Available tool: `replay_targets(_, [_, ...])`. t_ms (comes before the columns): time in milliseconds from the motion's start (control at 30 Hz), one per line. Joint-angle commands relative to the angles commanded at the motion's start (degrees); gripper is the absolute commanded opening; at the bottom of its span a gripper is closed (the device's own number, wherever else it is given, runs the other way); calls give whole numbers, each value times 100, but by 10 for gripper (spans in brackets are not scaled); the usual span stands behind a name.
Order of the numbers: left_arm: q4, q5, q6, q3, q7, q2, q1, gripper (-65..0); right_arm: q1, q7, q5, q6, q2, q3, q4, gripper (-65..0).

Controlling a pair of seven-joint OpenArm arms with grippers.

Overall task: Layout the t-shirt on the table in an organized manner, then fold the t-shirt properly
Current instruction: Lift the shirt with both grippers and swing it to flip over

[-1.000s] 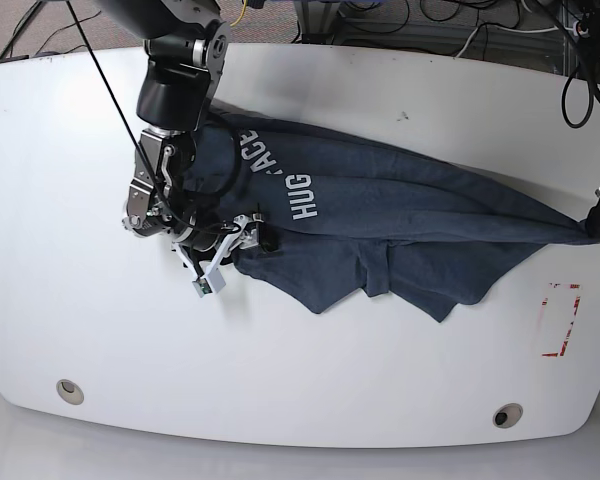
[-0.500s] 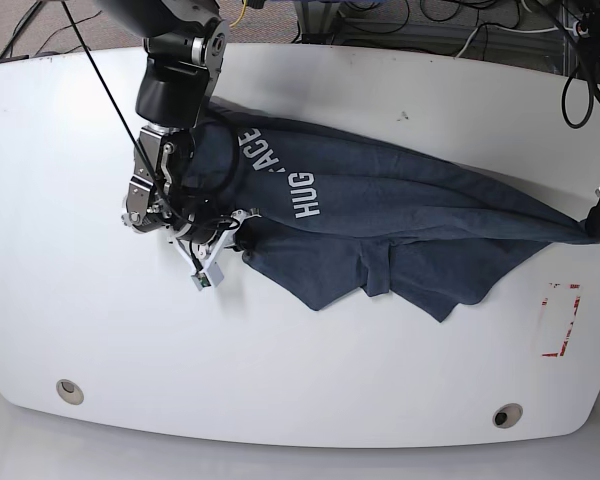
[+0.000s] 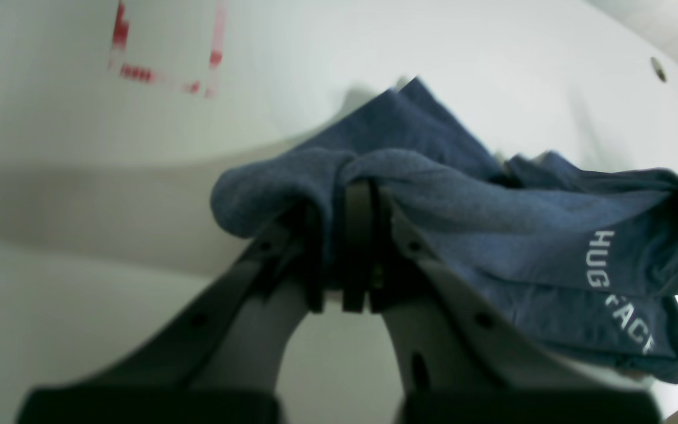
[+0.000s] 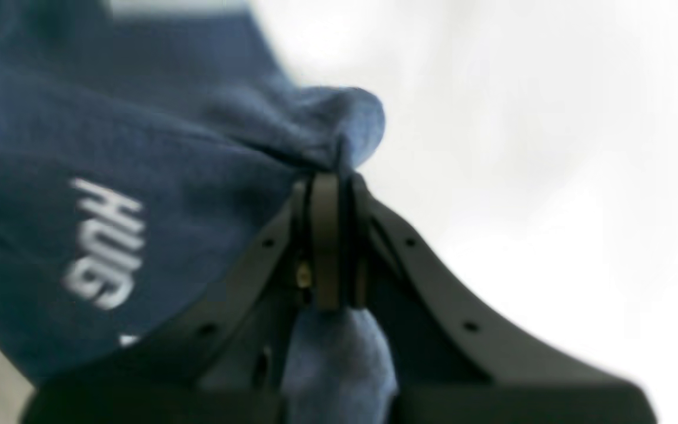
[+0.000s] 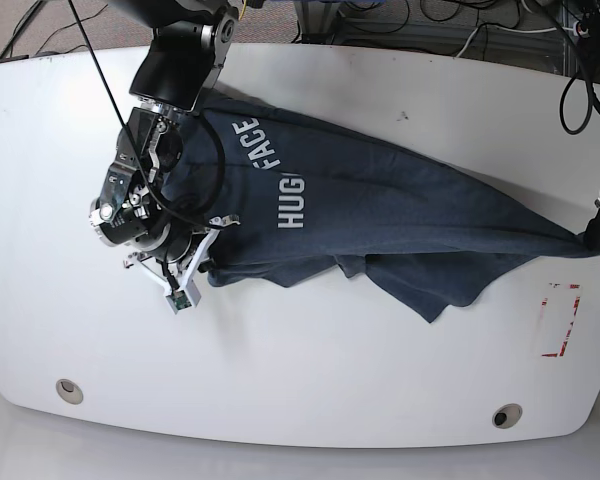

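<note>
T-shirt point(image 5: 380, 205) fabric, pinched by both left gripper point(image 3: 345, 253) and right gripper point(image 4: 333, 235), could slip free or crease if they pull unevenly.

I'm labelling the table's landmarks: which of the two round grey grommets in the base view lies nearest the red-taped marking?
The grommet at the lower right; it sits just below the red tape, while the other is far left.

Left tool point(image 5: 592, 236) partly beyond the base view's edge, right wrist lettering blurred.
</note>
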Motion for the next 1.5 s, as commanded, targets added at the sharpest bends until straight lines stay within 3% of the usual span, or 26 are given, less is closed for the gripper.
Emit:
replay_targets(267, [554, 0, 0, 299, 0, -35, -923, -640, 800, -255, 123, 0, 141, 9, 79, -650])
replay_targets(367, [492, 0, 0, 589, 0, -325, -1609, -640, 1301, -255, 123, 0, 193, -9, -105, -650])
replay_targets(733, [-88, -26, 0, 1020, 0, -862, -3851, -640, 3701, -264, 123, 0, 774, -26, -1653, -650])
replay_targets(1000, [-695, -26, 0, 1495, 0, -870, -5389, -640, 5345, -255, 132, 0, 1169, -70, -2936, -650])
replay_targets(1133, [-905, -26, 0, 1855, -9, -844, -5969, -640, 5934, -255, 176, 0, 1371, -457, -3341, -650])
replay_targets(1300, [-985, -26, 0, 2084, -18, -809, -6426, -640, 6374, -264, 185, 0, 1468, -967, -3349, -650])
replay_targets(1500, [-985, -26, 0, 2110, -18, -527, -6593, -639, 6549, -492, 193, 0, 1644, -1037, -3341, -650])
